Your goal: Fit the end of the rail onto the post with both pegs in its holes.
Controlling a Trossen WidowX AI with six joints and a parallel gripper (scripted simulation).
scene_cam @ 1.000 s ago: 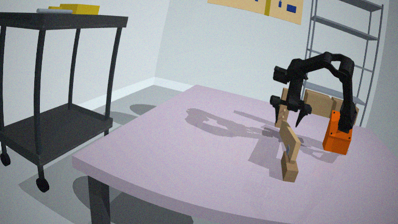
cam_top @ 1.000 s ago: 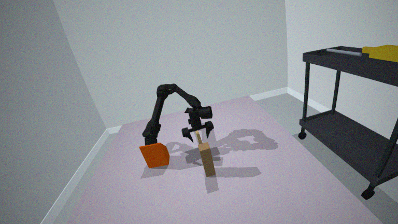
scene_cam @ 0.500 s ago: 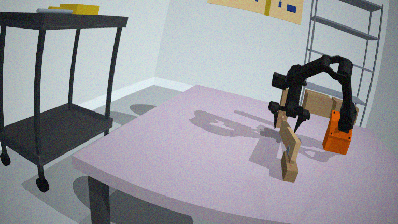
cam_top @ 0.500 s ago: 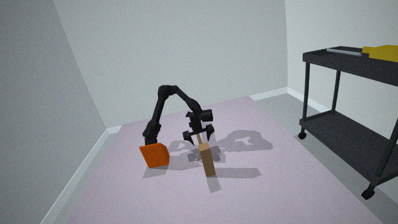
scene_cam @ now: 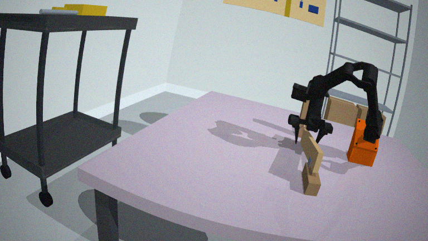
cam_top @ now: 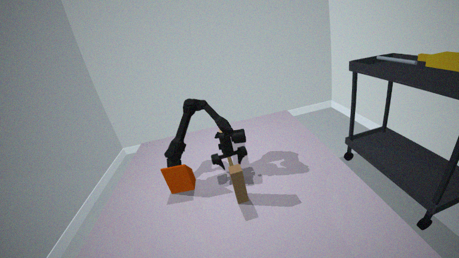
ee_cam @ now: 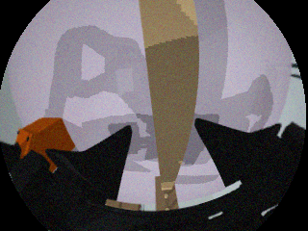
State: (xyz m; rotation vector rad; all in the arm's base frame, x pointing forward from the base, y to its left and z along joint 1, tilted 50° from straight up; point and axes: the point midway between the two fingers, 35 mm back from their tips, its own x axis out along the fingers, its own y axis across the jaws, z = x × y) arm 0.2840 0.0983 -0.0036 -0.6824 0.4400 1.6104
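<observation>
The wooden rail (cam_top: 230,161) (scene_cam: 311,146) (ee_cam: 172,82) slopes down from the low footboard block (cam_top: 239,187) (scene_cam: 312,185). Its far end is at the bracket (scene_cam: 309,161) on that block. Its lower end is near the foot of the upright post (scene_cam: 305,109) (ee_cam: 159,194). In the wrist view, two pegs show on the post beyond the rail's end; I cannot tell whether the end touches the post. My gripper (cam_top: 231,166) (scene_cam: 306,143) (ee_cam: 164,125) is open, pointing down, with one finger on each side of the rail. In the wrist view, gaps show between rail and fingers.
The arm's orange base (cam_top: 179,179) (scene_cam: 363,149) (ee_cam: 48,137) stands on the pink table (cam_top: 141,228) (scene_cam: 189,175) to one side of the rail. A dark cart (cam_top: 399,153) (scene_cam: 78,137) stands beside the table. A shelf rack (scene_cam: 372,31) stands behind.
</observation>
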